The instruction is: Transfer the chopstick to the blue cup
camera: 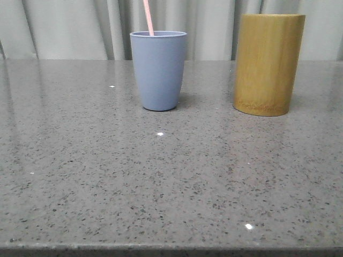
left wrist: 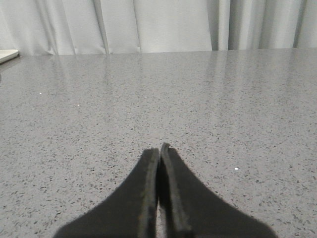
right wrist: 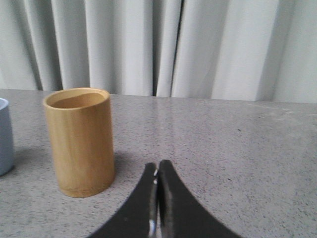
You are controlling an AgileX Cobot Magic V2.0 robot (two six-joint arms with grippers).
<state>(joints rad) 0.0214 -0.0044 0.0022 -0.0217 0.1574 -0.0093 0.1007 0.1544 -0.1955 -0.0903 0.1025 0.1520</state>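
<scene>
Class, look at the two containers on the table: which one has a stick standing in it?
The greyish-blue tapered cup, left of the taller yellow-brown bamboo cylinder. A thin pale pink chopstick rises from its rim; nothing protrudes from the cylinder.

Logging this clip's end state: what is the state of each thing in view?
chopstick: standing in the blue cup, leaning left.
blue cup: upright, holding the chopstick.
bamboo cylinder: upright, right of the cup.
left gripper: shut, holding nothing.
right gripper: shut, holding nothing.
</scene>
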